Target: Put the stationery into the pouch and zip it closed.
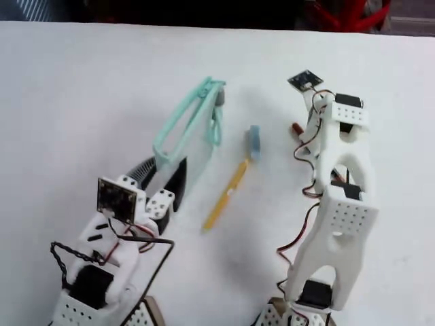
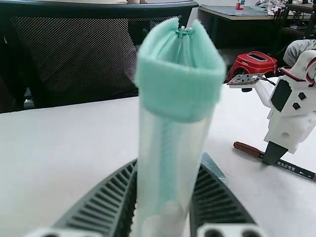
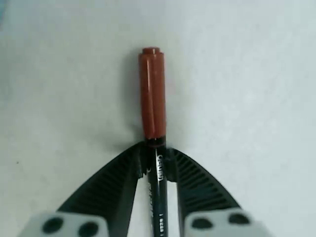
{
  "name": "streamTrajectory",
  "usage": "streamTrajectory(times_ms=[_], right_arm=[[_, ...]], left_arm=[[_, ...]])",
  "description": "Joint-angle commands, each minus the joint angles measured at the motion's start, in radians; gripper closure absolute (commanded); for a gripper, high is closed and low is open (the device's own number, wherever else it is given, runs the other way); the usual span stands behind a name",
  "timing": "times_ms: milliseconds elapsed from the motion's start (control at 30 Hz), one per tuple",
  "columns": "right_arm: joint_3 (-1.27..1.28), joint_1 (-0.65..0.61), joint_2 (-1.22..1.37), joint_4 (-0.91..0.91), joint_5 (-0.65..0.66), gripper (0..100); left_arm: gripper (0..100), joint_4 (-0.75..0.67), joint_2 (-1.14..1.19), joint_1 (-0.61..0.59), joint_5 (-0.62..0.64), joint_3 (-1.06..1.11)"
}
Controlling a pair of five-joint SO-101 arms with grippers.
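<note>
A clear pouch (image 1: 189,129) with mint-green trim stands on edge on the white table, its zipper side up. My left gripper (image 1: 162,174) is shut on the pouch's near end; in the left wrist view the pouch (image 2: 174,118) rises between the dark fingers (image 2: 106,197). To its right lie a yellow pencil (image 1: 226,193) and a small blue eraser (image 1: 253,142). My right gripper (image 3: 157,159) is shut on a black pen with a red-brown cap (image 3: 152,96), low at the table. The cap (image 1: 298,128) pokes out beside the right arm (image 1: 336,170).
The table's far edge (image 1: 217,26) runs along the top of the high view. Loose wires (image 1: 153,261) trail by both arm bases. The left wrist view has a mesh chair (image 2: 74,54) and a red stool (image 2: 254,61) beyond the table.
</note>
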Motion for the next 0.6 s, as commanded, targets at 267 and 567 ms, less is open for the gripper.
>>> streamTrajectory(times_ms=[267,567], right_arm=[[-0.023,-0.071,-0.265,0.206,-0.015,98.1],[-0.020,-0.154,-0.553,0.384,-0.175,98.1]], left_arm=[[88,-0.021,0.001,0.012,-0.009,0.015],[88,-0.054,0.001,0.013,-0.009,0.038]])
